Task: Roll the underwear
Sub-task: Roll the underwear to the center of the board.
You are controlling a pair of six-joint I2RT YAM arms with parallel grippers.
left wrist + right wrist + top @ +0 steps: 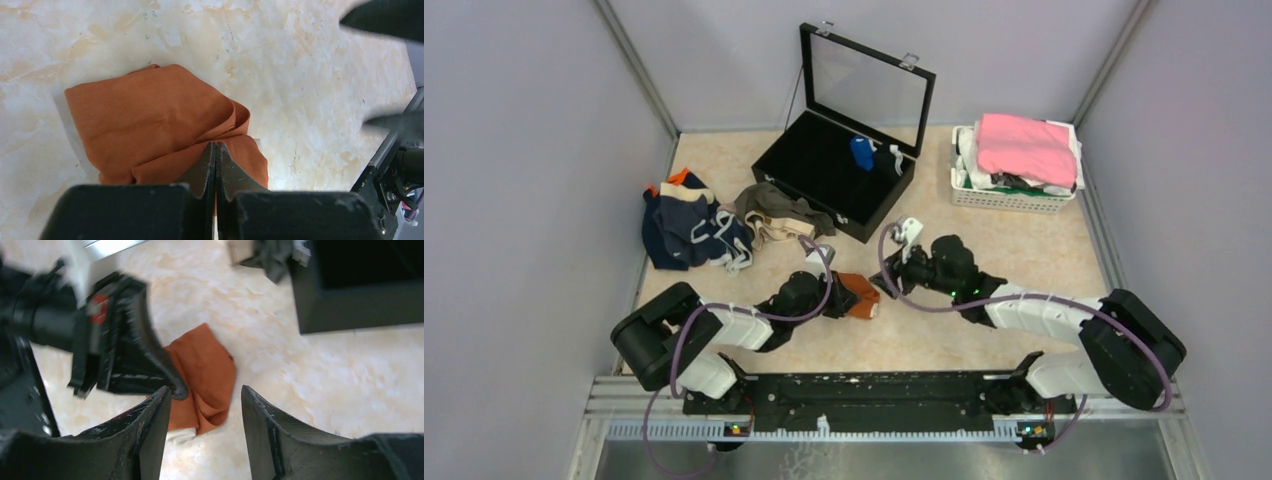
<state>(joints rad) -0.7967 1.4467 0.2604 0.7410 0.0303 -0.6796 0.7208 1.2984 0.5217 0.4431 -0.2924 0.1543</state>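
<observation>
The rust-orange underwear [864,297] lies partly folded on the marble tabletop between the two arms. It fills only part of the left wrist view [150,115], and in the right wrist view [207,362] a white tag shows at its near edge. My left gripper [842,300] [216,145] is shut, its tips pinched together on a fold of the orange cloth. My right gripper [892,284] [205,390] hovers just right of the cloth, jaws open with nothing between them. More underwear is heaped at the back left: navy with white trim [689,230] and olive-brown [774,205].
An open black box [824,170] with a glass lid stands behind the cloth, and its corner shows in the right wrist view [360,300]. A white basket [1009,197] at the back right holds a bright pink cloth [1024,145]. Grey walls close in both sides.
</observation>
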